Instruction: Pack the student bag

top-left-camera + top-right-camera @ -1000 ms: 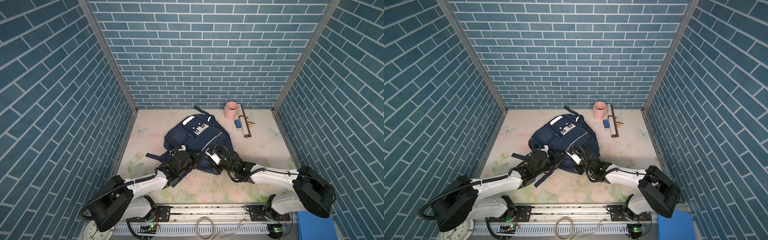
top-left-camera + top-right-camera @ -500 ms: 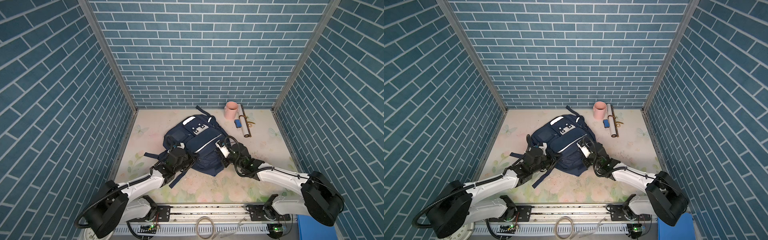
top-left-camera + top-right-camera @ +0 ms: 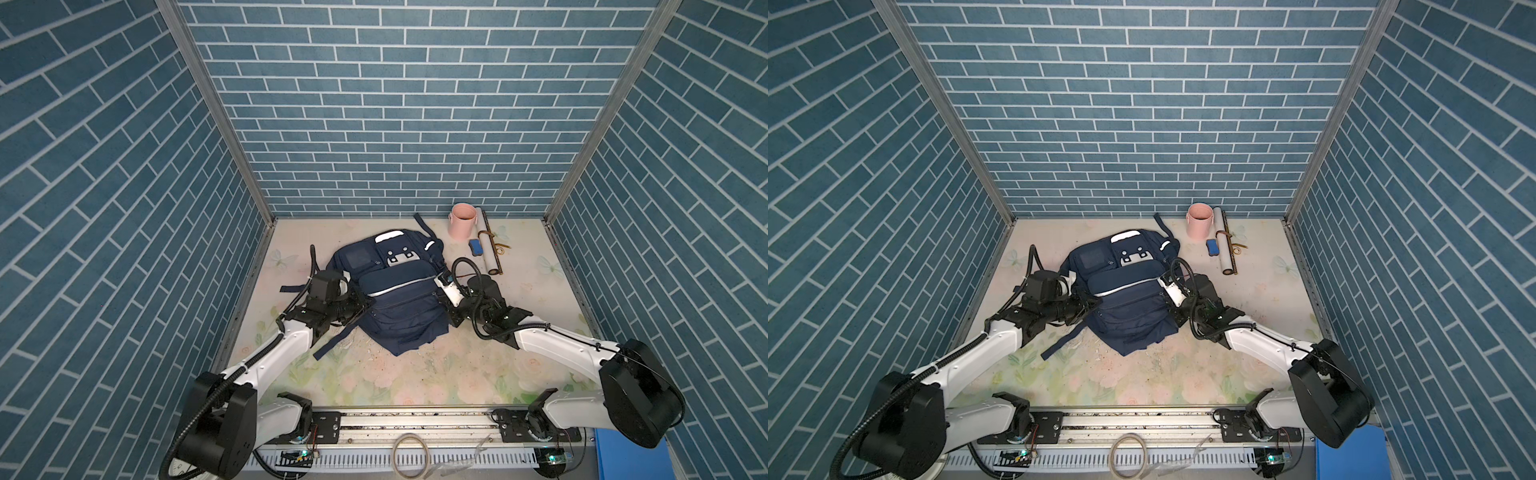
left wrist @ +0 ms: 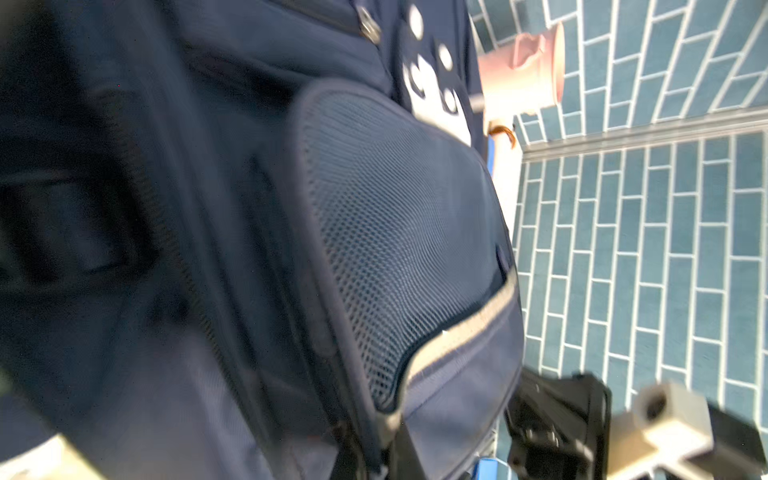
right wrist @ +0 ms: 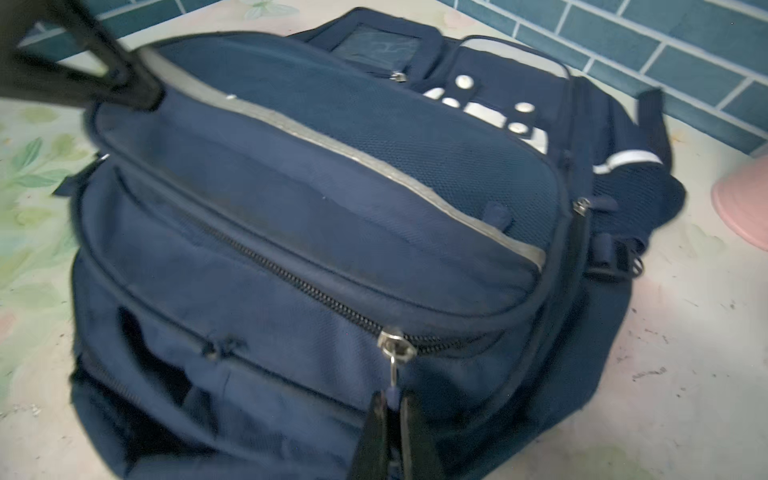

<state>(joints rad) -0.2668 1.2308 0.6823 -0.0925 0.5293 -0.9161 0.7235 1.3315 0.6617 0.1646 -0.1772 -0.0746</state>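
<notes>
— From above?
— In both top views the student bag (image 3: 395, 299) lies flat between the grippers; the left gripper (image 3: 362, 305) touches its side.
— Left wrist view?
— Blurred: bag fabric before the fingers.
— Right wrist view?
— The right gripper (image 5: 390, 409) is clamped on the zipper pull (image 5: 392, 388); the left fingers (image 5: 133, 83), together, pinch the far corner. Closing the pocket, I think; next, draw the pull along the zipper.
</notes>
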